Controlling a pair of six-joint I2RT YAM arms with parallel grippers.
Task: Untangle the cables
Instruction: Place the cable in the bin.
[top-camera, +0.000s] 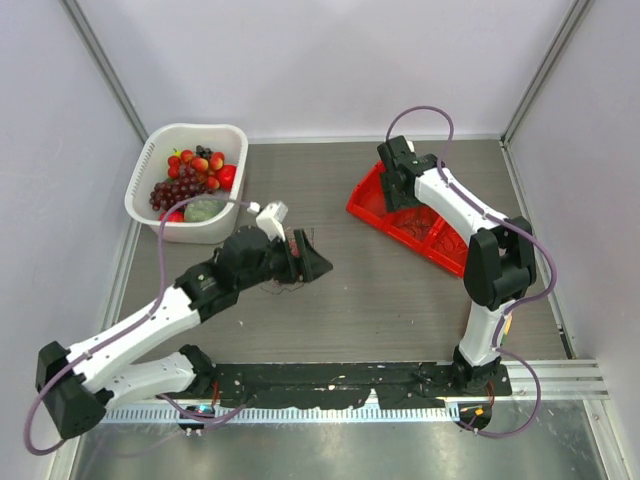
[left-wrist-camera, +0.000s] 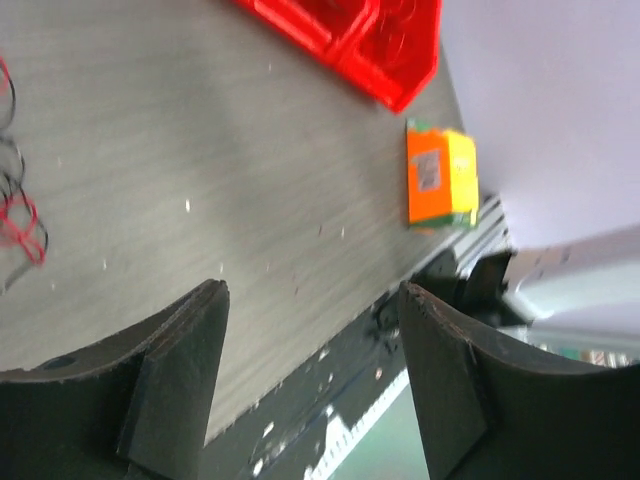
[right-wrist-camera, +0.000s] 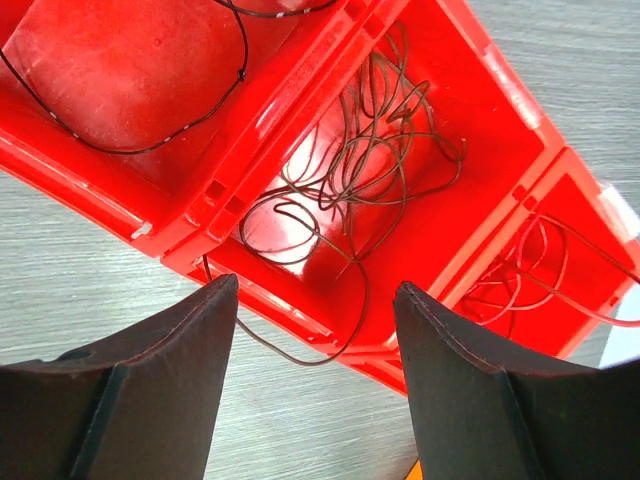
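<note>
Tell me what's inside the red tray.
The red tray shows three compartments, holding a black wire, a brown wire and a red wire. The right end effector covers part of its far edge.

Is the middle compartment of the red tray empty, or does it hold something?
Not empty. In the right wrist view, the middle compartment holds a loosely coiled brown wire; one loop hangs out over its near wall.
</note>
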